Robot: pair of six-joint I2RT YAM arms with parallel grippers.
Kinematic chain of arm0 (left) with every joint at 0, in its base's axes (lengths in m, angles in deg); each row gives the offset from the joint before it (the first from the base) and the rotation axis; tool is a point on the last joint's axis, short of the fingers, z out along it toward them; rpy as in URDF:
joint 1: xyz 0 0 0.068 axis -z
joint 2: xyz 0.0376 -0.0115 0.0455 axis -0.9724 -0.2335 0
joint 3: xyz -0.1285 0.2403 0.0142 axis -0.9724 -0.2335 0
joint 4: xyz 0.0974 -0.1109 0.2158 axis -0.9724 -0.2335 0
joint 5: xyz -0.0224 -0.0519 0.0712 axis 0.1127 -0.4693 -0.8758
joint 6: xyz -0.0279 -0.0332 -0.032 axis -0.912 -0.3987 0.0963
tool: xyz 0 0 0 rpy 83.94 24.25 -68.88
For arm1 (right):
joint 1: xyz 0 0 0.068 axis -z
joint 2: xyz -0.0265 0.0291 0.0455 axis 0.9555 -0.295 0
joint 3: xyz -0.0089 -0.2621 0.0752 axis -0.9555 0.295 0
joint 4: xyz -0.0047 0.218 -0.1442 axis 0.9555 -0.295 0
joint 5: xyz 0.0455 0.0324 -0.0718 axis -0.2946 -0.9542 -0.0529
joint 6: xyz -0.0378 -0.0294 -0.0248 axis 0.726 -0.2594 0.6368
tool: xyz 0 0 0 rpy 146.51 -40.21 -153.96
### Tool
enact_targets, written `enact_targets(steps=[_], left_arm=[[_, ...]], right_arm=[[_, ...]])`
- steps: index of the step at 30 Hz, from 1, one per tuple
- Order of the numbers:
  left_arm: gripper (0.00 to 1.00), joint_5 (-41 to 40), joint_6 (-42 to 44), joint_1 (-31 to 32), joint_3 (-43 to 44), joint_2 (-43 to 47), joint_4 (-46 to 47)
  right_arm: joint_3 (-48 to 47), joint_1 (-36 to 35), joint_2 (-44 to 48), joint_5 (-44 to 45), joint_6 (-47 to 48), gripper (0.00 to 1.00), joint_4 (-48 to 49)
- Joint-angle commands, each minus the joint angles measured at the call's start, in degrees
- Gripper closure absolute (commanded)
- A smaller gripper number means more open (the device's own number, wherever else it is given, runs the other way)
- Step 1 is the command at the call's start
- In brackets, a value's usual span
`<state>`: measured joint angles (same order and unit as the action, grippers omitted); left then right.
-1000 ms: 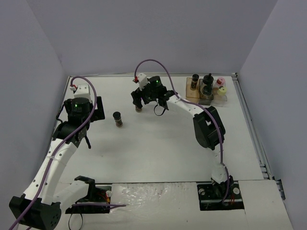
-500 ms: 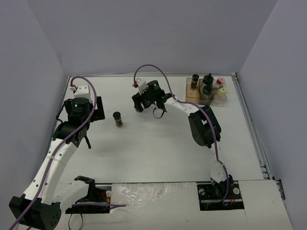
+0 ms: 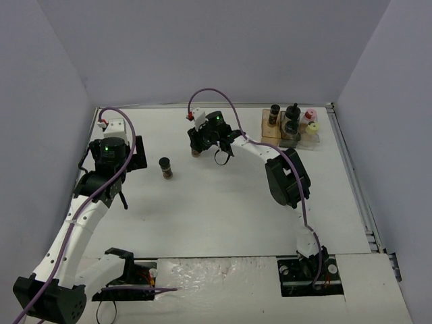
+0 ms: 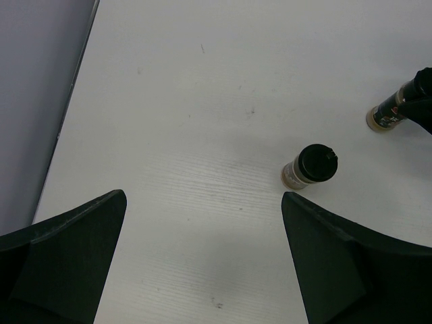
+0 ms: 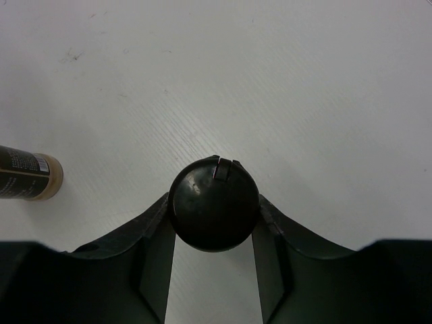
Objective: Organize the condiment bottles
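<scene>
Seen from above in the right wrist view, a black-capped condiment bottle [image 5: 213,203] stands upright on the table with my right gripper [image 5: 213,214] shut on its cap, both fingers pressing its sides. In the top view that bottle [image 3: 195,154] is at the table's back middle. A second black-capped bottle [image 3: 165,168] [image 4: 310,167] stands free to its left. My left gripper [image 4: 204,197] hangs open above bare table, left of that free bottle, holding nothing. Two black-capped bottles [image 3: 273,113], a pink-capped one [image 3: 310,115] and a yellow-capped one [image 3: 312,127] stand in the tray.
The tray [image 3: 268,131] with amber and clear compartments sits at the back right, near the right rail [image 3: 351,169]. Grey walls close the back and both sides. The right arm's elbow [image 3: 287,179] reaches across the middle.
My right gripper has closed from open onto the black-capped bottle at the back middle and shifted slightly left. The left arm and the free bottle have stayed put.
</scene>
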<state>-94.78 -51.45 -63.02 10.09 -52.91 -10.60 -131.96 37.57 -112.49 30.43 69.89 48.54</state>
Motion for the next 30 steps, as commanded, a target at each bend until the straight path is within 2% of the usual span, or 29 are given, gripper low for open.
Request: enact_targets(steps=[1, 3, 6, 15, 21, 30], left_arm=[[0.03, 0.21, -1.10, -0.38, 1.26, 0.70, 3.26], [0.03, 0.30, -1.10, -0.38, 1.34, 0.70, 3.25], [0.03, 0.30, -1.10, -0.38, 1.26, 0.70, 3.25], [0.03, 0.65, -1.20, -0.38, 1.35, 0.53, 3.25], [0.03, 0.72, -1.20, -0.38, 1.35, 0.53, 3.25], [0.03, 0.65, -1.27, -0.47, 1.26, 0.26, 3.24]], right_arm=[[-1.94, 0.79, 2.59, 0.70, 0.32, 0.74, 4.39], [-0.73, 1.64, 4.75, 1.02, 0.07, 0.80, 4.78], [1.99, 4.05, 7.84, 2.71, -0.74, 0.85, 6.31], [10.57, 16.76, 18.07, 12.00, -4.84, 0.88, 9.33], [12.15, 23.88, 19.95, 14.40, -8.06, 0.89, 9.84], [12.11, 27.50, 17.62, 15.84, -9.00, 0.90, 9.68]])
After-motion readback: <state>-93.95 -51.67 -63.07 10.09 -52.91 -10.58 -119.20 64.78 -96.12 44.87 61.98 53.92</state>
